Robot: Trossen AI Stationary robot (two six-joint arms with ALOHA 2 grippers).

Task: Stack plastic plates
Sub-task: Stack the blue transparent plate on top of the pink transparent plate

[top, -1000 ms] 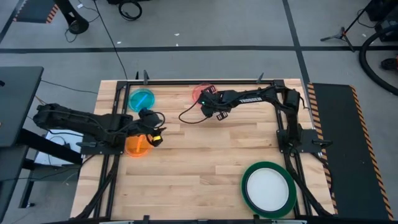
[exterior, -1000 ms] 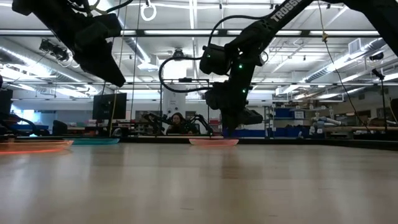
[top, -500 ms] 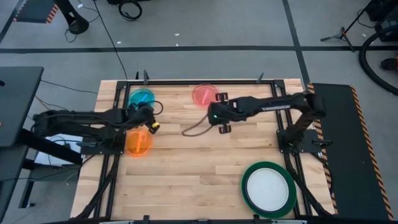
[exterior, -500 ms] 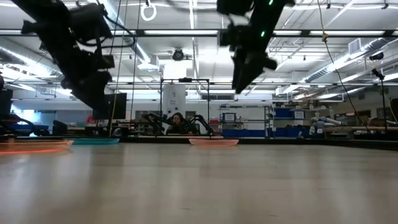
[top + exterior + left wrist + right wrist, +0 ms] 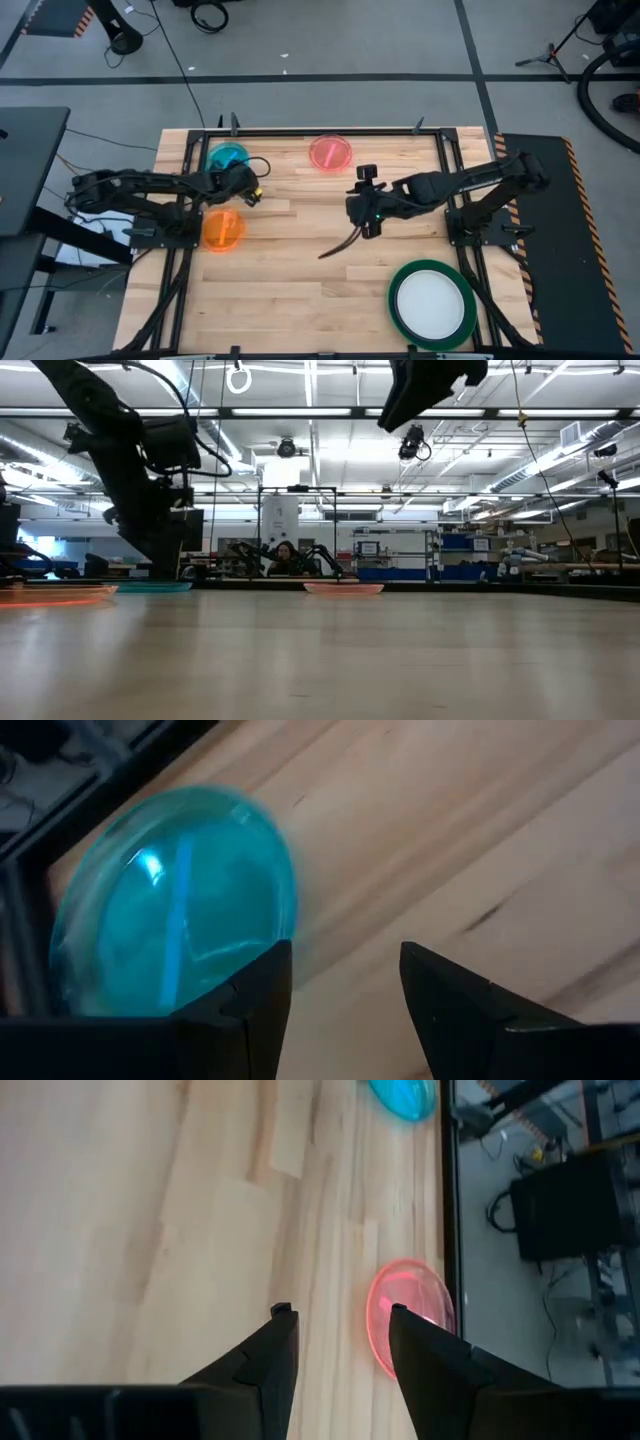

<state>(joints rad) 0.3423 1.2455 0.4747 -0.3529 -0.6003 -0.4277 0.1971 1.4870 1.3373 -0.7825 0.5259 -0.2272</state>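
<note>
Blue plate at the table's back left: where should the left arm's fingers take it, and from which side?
Judging by the pictures, take the blue plate by its rim on the edge nearest the left gripper, coming down from above. It lies flat on the wood, so only the thin raised rim offers purchase. The open fingers already point near that edge.

Four plates (image 5: 227, 158) and two arms (image 5: 140, 188).

No legible text, label, brand, number or sign appears in any view, whether on the arms, plates or table.
</note>
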